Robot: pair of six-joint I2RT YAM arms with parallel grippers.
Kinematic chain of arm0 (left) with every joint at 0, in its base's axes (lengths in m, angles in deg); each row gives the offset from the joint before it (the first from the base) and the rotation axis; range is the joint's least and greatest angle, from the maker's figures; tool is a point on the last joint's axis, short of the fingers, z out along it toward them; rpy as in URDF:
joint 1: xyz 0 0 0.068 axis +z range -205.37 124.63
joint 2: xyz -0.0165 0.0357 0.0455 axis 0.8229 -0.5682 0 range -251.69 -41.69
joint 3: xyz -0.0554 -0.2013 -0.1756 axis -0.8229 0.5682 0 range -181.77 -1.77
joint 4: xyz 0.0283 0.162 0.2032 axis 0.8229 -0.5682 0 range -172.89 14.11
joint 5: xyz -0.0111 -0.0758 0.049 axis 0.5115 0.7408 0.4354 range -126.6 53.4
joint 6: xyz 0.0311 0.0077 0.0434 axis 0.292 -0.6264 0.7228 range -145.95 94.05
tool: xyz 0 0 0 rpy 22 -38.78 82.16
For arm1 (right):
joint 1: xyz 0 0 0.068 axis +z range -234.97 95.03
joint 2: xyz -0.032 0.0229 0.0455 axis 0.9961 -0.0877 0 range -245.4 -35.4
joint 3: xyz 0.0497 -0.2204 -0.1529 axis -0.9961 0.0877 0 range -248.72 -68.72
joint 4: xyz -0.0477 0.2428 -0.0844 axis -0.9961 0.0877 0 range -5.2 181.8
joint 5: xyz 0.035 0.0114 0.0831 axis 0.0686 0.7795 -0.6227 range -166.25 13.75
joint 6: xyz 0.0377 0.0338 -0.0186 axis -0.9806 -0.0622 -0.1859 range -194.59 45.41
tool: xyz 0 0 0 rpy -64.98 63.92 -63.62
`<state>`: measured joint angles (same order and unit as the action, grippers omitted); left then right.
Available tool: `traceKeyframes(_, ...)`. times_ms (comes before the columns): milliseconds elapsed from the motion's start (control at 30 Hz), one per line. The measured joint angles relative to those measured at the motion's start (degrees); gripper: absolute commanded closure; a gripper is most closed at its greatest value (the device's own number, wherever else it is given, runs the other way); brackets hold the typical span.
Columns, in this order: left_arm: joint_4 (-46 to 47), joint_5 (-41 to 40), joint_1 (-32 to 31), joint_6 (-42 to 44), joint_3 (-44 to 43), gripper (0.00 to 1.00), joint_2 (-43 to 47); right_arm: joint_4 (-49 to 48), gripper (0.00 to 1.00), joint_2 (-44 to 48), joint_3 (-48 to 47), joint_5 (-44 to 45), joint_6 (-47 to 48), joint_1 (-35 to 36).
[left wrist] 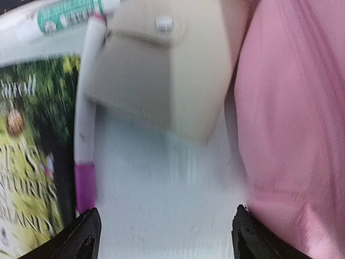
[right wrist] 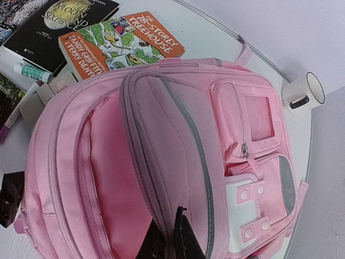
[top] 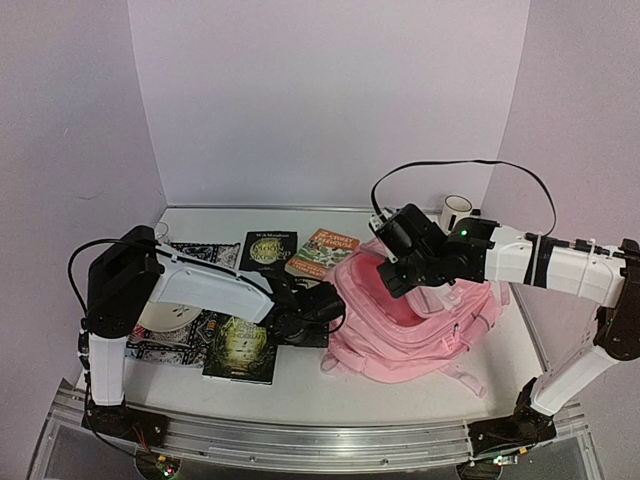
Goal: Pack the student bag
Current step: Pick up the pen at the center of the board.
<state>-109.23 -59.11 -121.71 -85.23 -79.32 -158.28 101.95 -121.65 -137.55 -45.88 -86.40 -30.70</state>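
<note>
The right gripper (right wrist: 171,243) was clamped shut on a flap of the student bag (right wrist: 70,178) beneath it and did best holding that mouth wide while the left gripper (left wrist: 167,237), jaws spread and empty, bag at its right, centred on the beige block (left wrist: 156,75) ahead

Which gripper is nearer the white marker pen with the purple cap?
Left. The left gripper hovers open beside the marker; the right gripper is farther off, shut on a flap of the pink fabric backpack.
</note>
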Motion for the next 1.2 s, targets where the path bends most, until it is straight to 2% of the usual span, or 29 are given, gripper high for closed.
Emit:
traceKeyframes(233,1.41,-1.63,5.19,4.09,-2.63,0.15,0.00,-0.02,1.00,0.01,0.00,0.13,0.00,-0.25)
traceKeyframes(367,1.79,-1.13,5.83,6.67,-3.52,0.18,0.78,-0.02,1.00,0.01,0.00,0.10,0.00,-0.25)
traceKeyframes(533,1.95,0.32,6.59,8.52,-3.48,0.36,3.55,-0.02,1.00,0.01,0.00,0.09,0.00,-0.25)
traceKeyframes(667,2.13,1.60,10.14,10.07,-3.48,0.49,4.55,-0.02,1.00,0.01,0.00,0.04,0.00,-0.25)
traceKeyframes(900,2.16,4.02,15.38,12.72,-3.83,0.58,2.65,-0.02,1.00,0.01,0.00,-0.17,0.00,-0.26)
traceKeyframes(1200,1.82,6.22,16.77,16.08,-6.51,0.77,-2.44,-0.02,1.00,0.01,0.00,-0.77,-0.02,-0.36)
